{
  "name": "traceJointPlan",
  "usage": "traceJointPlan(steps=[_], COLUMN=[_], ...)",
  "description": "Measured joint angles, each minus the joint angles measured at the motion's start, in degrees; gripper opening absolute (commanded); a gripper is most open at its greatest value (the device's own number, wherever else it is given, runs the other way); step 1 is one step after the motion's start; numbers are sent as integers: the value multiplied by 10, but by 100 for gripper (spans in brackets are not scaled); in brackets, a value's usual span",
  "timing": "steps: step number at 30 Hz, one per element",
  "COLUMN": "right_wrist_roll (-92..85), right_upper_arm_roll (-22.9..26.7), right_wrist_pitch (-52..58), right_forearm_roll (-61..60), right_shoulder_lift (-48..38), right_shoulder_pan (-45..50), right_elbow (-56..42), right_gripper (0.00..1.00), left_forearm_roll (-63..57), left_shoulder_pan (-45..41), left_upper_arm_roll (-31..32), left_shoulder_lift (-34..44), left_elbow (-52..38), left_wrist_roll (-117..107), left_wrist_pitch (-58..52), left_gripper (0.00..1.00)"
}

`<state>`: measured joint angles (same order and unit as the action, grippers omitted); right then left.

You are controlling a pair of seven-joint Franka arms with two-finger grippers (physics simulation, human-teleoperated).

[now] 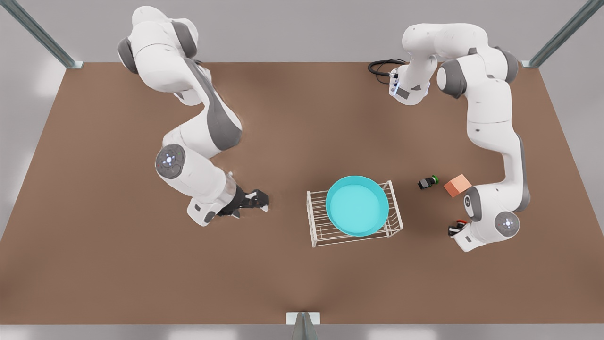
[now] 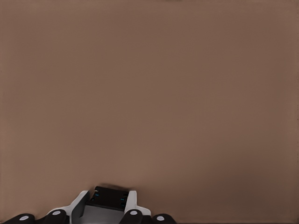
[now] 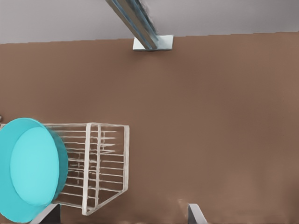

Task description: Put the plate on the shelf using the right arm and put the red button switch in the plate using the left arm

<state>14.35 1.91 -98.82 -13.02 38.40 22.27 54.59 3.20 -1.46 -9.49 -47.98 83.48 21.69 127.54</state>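
The turquoise plate [image 1: 357, 205] rests on the white wire shelf [image 1: 315, 222] near the table's middle, leaning toward the shelf's right end. My right gripper [image 1: 264, 200] hangs open and empty on the front view's left, a short way from the shelf. Its wrist view looks at the plate [image 3: 32, 170] and the shelf [image 3: 105, 163] beyond the open right gripper [image 3: 121, 218]. On the front view's right, my left gripper [image 1: 455, 229] is low over the table, shut on the red button switch [image 1: 460, 222]. The switch's black body [image 2: 110, 197] sits between the fingers of the left gripper [image 2: 108, 205].
A green-capped switch [image 1: 428, 182] and an orange cube [image 1: 457, 185] lie right of the shelf, close to the left arm's wrist. A black cable [image 1: 383, 67] loops at the table's far edge. A metal post [image 1: 303, 326] stands at the near edge.
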Motion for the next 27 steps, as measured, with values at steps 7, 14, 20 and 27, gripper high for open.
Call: traceJointPlan(steps=[7,14,20,27], right_wrist_roll=[-65,-114,-145,-170], right_upper_arm_roll=[45,45,45,45], right_wrist_pitch=[212,239,239,239], right_forearm_roll=[133,146,147,148], right_shoulder_lift=[-154,-307,-317,-313], right_shoulder_pan=[-144,-158,-159,-159], right_elbow=[81,260,276,274], right_gripper=[100,100,100,100], left_forearm_roll=[-3,-21,-25,-26], left_shoulder_pan=[-54,-148,-250,-264], left_upper_arm_roll=[0,-10,24,78], left_shoulder_lift=[77,155,150,53], left_elbow=[2,-58,-124,-218], left_wrist_roll=[-40,-106,-196,-315], left_wrist_pitch=[-74,-201,-313,-332], left_gripper=[41,41,41,41])
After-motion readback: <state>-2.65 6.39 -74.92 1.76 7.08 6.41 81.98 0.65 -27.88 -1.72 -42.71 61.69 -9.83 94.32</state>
